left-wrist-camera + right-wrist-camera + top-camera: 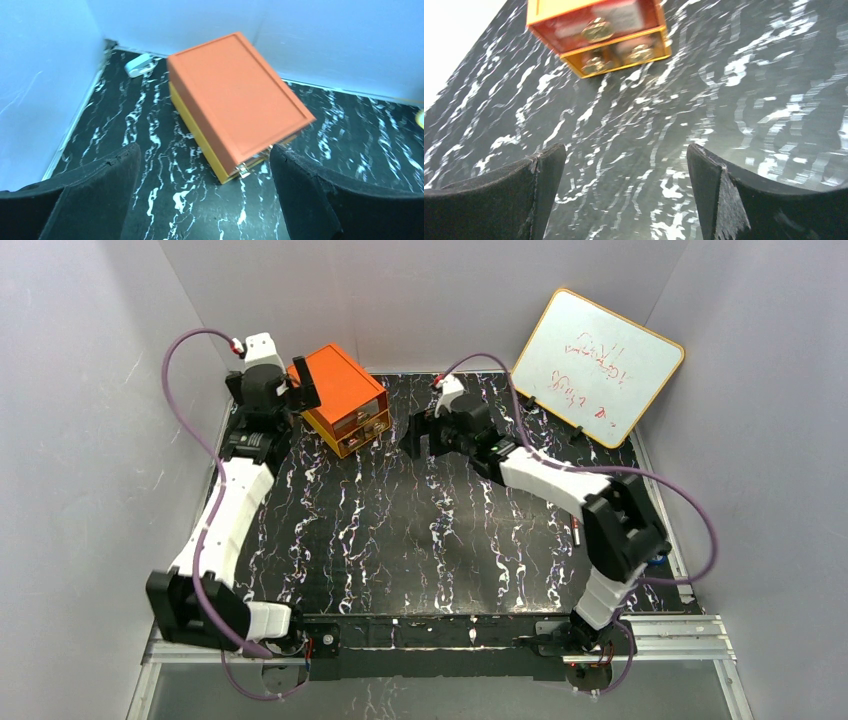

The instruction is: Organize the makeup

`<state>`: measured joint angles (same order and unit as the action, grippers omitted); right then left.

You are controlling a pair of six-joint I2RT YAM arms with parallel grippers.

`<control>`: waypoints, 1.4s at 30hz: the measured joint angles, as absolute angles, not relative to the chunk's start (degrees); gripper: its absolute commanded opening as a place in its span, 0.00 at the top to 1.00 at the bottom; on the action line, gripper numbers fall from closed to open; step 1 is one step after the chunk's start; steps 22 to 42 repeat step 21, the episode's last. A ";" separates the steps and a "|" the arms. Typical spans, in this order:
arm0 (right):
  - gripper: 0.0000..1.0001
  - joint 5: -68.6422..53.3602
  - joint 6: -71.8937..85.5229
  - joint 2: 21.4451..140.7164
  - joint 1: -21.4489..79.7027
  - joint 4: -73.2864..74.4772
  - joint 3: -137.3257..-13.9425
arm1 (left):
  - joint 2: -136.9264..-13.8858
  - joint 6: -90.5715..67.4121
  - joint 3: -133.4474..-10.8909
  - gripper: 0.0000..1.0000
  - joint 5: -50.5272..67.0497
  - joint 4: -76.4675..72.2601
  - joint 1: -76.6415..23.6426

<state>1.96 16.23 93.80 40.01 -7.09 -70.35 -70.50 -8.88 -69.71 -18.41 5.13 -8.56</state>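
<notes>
No makeup shows loose in any view. An orange drawer box (340, 390) with yellow lower drawers stands at the back left of the black marbled table (430, 540). My left gripper (300, 388) is open and empty, hovering beside and above the box's left rear; the box's orange lid (235, 95) shows in the middle of the left wrist view ahead of the gripper (205, 155). My right gripper (420, 440) is open and empty, a little right of the box's front. The right wrist view shows the drawer fronts (594, 30) with gold knobs ahead of the gripper (624, 155). The drawers look shut.
A whiteboard (598, 365) with an orange rim leans against the back right wall. A thin dark red pen (577, 532) lies by the right arm. A small white object (138, 65) sits in the back left corner. Grey walls enclose the table.
</notes>
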 measured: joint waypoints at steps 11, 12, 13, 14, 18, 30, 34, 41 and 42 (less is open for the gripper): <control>0.01 14.61 8.45 80.68 35.73 1.21 -66.41 | -66.22 -4.60 -62.57 0.01 -7.18 5.19 -8.58; 0.01 14.76 8.27 80.58 35.70 1.48 -66.30 | -66.22 -4.45 -62.57 0.02 -6.90 5.19 -8.58; 0.01 14.94 8.08 80.38 35.70 1.74 -66.08 | -66.22 -4.36 -62.57 0.02 -6.72 5.21 -8.58; 0.01 15.00 7.88 80.31 35.70 1.85 -65.91 | -66.22 -4.25 -62.57 0.02 -6.52 5.26 -8.58; 0.01 15.55 7.44 80.29 35.70 2.83 -65.82 | -66.22 -4.03 -62.57 0.02 -6.09 5.41 -8.58; 0.01 16.10 7.38 80.29 35.70 2.96 -65.82 | -66.22 -4.03 -62.57 0.01 -5.76 5.91 -8.58; 0.01 16.10 7.38 80.29 35.70 2.96 -65.82 | -66.22 -4.03 -62.57 0.01 -5.76 5.91 -8.58; 0.01 16.10 7.38 80.29 35.70 2.96 -65.82 | -66.22 -4.03 -62.57 0.01 -5.76 5.91 -8.58; 0.01 16.10 7.38 80.29 35.70 2.96 -65.82 | -66.22 -4.03 -62.57 0.01 -5.76 5.91 -8.58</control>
